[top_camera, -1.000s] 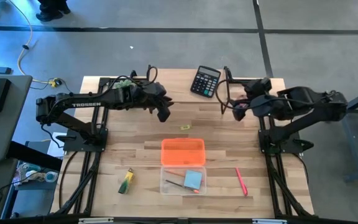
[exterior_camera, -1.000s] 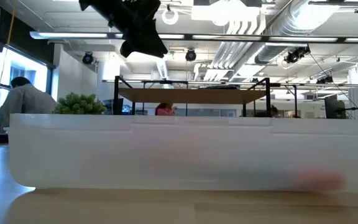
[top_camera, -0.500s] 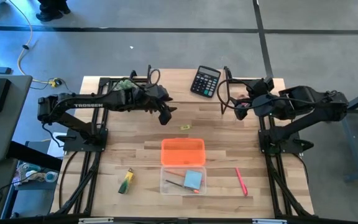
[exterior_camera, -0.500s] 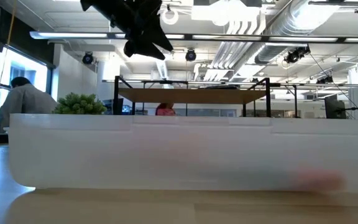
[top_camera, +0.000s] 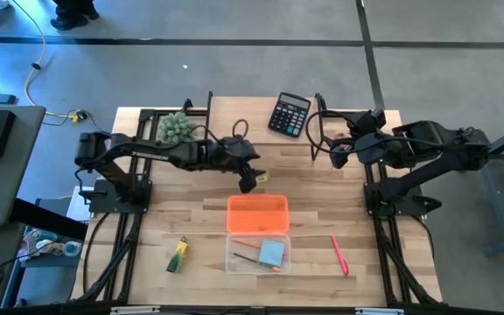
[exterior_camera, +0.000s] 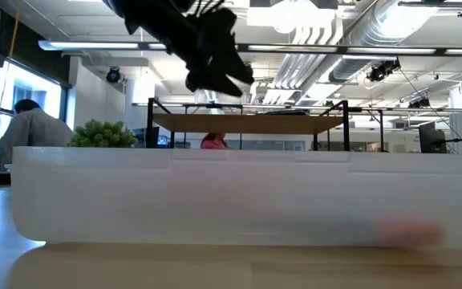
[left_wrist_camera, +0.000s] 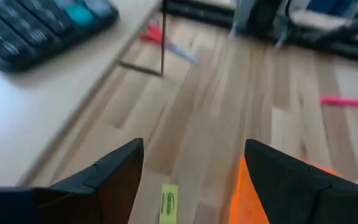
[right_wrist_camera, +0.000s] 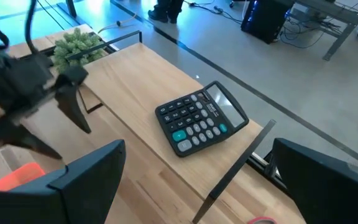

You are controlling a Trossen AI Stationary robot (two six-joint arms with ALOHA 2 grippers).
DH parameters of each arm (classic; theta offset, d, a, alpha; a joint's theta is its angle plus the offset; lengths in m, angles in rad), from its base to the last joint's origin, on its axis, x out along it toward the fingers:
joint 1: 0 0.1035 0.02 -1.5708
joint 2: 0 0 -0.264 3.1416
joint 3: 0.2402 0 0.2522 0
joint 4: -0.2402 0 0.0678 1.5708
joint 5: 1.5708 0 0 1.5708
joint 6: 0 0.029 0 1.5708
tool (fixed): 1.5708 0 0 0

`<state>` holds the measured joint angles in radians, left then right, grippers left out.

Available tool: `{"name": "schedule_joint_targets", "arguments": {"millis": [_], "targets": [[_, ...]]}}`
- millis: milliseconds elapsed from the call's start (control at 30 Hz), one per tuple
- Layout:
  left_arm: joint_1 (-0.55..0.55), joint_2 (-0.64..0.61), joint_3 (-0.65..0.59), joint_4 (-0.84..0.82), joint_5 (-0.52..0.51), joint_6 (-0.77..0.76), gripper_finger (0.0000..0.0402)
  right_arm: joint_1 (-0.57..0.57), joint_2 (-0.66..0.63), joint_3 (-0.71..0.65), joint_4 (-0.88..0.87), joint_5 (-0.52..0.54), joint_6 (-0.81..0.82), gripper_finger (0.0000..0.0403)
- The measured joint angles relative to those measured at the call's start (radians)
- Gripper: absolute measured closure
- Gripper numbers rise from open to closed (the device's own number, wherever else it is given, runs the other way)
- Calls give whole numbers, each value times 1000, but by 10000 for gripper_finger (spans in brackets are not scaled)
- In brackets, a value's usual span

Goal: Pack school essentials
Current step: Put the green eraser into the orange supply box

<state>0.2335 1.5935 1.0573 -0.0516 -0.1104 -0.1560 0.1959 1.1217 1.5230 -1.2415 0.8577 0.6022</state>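
Hovering above the table, my left gripper [top_camera: 248, 182] spreads wide, tiny yellow piece [left_wrist_camera: 169, 203] between its jaws at six o'clock.

The light wooden worktop [top_camera: 191, 219] carries everything. Right beside the left claw [top_camera: 248, 182], on the far side from its arm, a tiny yellow piece [top_camera: 261, 178] lies on the boards. Just nearer the front edge from that claw sits an orange lid [top_camera: 257, 213], touching a clear box [top_camera: 234, 260] that holds a light-blue note pad [top_camera: 272, 252]. A green-yellow marker [top_camera: 178, 255] lies well apart, toward the front left. A pink pen [top_camera: 339, 255] lies right of the box. Between the two claws, at the back edge, rests a black calculator [top_camera: 289, 115]. A spiky green plant [top_camera: 174, 128] sits behind the left arm. Red-handled scissors [left_wrist_camera: 154, 34] lie near the right claw [top_camera: 333, 147].
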Motion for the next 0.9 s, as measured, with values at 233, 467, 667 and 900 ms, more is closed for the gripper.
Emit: {"name": "schedule_joint_targets", "arguments": {"millis": [233,467,667,900], "targets": [[2,105,0,-6,25,-2,131,0,0,0,0,0,0,6],[1,196,116,-162,57,2,131,0,0,0,0,-1,1,6],[19,250,197,-246,56,45,131,0,0,0,-1,-10,26,6],[35,314,212,-244,57,64,131,0,1,0,-4,-23,27,6]]}}
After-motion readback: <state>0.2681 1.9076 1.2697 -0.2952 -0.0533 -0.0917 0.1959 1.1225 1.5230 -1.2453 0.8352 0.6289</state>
